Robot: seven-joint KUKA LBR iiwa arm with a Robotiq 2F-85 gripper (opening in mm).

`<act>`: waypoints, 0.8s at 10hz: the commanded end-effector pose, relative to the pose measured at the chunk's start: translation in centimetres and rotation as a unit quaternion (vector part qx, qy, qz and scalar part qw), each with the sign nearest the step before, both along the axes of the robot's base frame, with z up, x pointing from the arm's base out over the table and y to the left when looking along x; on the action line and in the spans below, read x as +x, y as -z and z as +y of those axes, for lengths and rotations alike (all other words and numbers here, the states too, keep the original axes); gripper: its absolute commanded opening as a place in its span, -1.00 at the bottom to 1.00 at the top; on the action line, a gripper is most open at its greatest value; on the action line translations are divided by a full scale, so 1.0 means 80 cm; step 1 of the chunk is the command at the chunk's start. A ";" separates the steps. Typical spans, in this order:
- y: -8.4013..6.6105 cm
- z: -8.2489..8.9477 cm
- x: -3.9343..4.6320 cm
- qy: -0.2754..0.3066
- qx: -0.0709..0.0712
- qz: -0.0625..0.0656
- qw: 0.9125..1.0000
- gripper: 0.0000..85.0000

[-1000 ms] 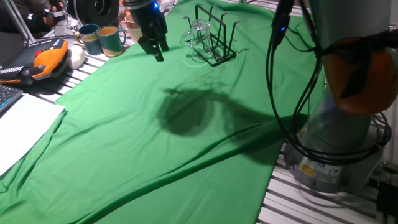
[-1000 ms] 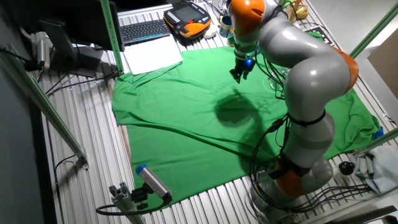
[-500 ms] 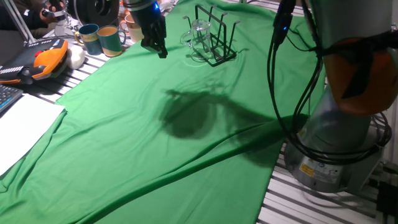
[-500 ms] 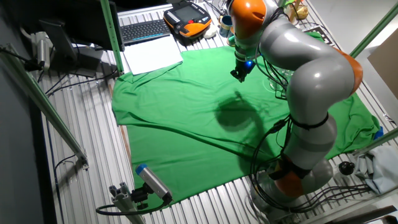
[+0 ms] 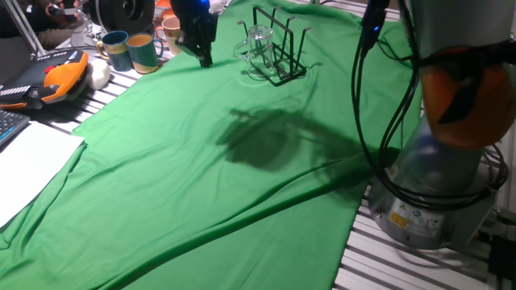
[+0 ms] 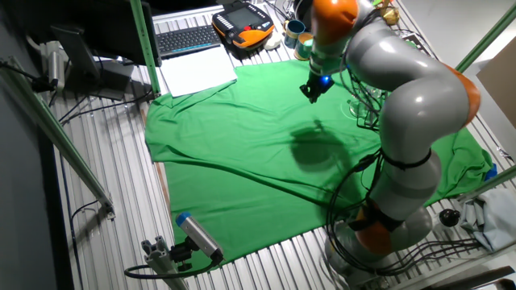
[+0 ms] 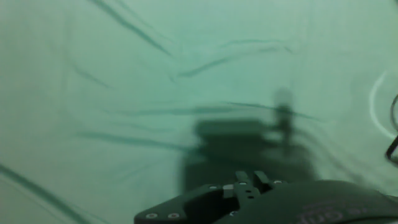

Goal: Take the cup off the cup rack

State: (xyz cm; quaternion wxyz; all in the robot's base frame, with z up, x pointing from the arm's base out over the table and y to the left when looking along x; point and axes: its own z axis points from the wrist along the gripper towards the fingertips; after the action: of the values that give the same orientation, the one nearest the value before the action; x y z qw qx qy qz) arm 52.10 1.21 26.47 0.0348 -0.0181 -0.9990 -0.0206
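The black wire cup rack (image 5: 279, 50) stands at the far side of the green cloth; in the other fixed view it (image 6: 365, 107) is partly behind the arm. The small clear cup (image 5: 258, 35) hangs on a prong on the rack's left side. My gripper (image 5: 203, 56) hovers above the cloth to the left of the rack, apart from it, fingers pointing down and nearly closed. It also shows in the other fixed view (image 6: 314, 93). The hand view shows mostly cloth and the gripper's shadow, with a bit of black wire (image 7: 392, 149) at the right edge.
Two teal-and-tan mugs (image 5: 131, 50) and a cream mug (image 5: 169, 31) stand beyond the cloth's left edge. An orange-and-black pendant (image 5: 50, 77) and white paper (image 5: 28, 165) lie further left. The robot base (image 5: 439, 189) and cables (image 5: 379, 105) are at the right.
The gripper has moved up. Its shadow on the cloth has shifted to the right. The cup and rack have not moved.
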 end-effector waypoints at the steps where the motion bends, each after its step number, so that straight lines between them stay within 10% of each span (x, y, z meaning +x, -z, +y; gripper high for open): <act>1: -0.004 0.006 0.003 0.205 0.004 -0.024 0.978 -0.60; 8: -0.015 0.021 0.015 0.541 0.069 -0.037 0.838 -0.60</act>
State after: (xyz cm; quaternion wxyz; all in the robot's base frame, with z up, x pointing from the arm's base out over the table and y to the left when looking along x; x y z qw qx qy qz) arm 53.30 2.86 27.70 0.0306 -0.1574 -0.9817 -0.1030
